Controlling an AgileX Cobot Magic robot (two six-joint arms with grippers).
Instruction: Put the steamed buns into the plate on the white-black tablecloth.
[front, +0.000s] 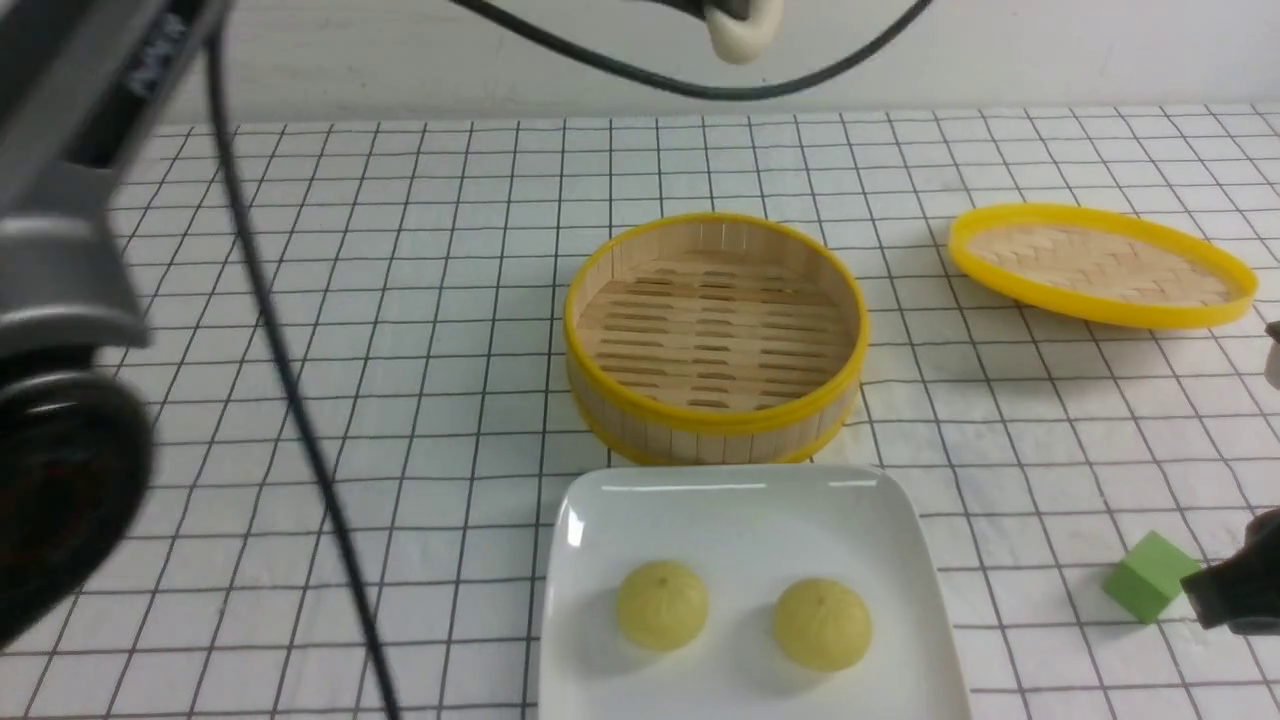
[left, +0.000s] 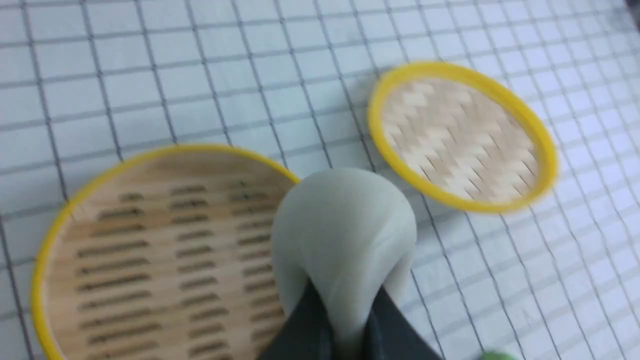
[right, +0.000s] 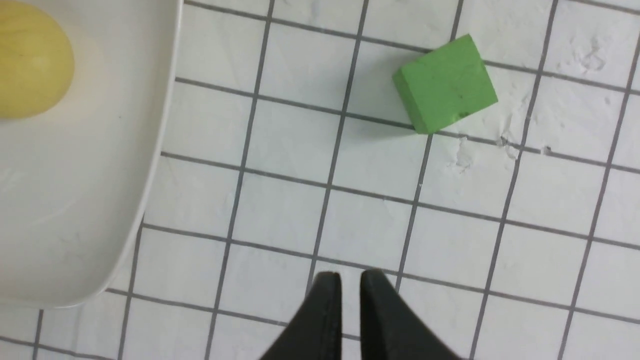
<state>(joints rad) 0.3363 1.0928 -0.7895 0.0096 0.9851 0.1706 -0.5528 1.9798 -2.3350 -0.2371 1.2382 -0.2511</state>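
My left tool grips the white bun high over the steamer behind the plate, I think, so next I lower it onto the plate by the two yellow buns; my right tool, open a crack, holds nothing.
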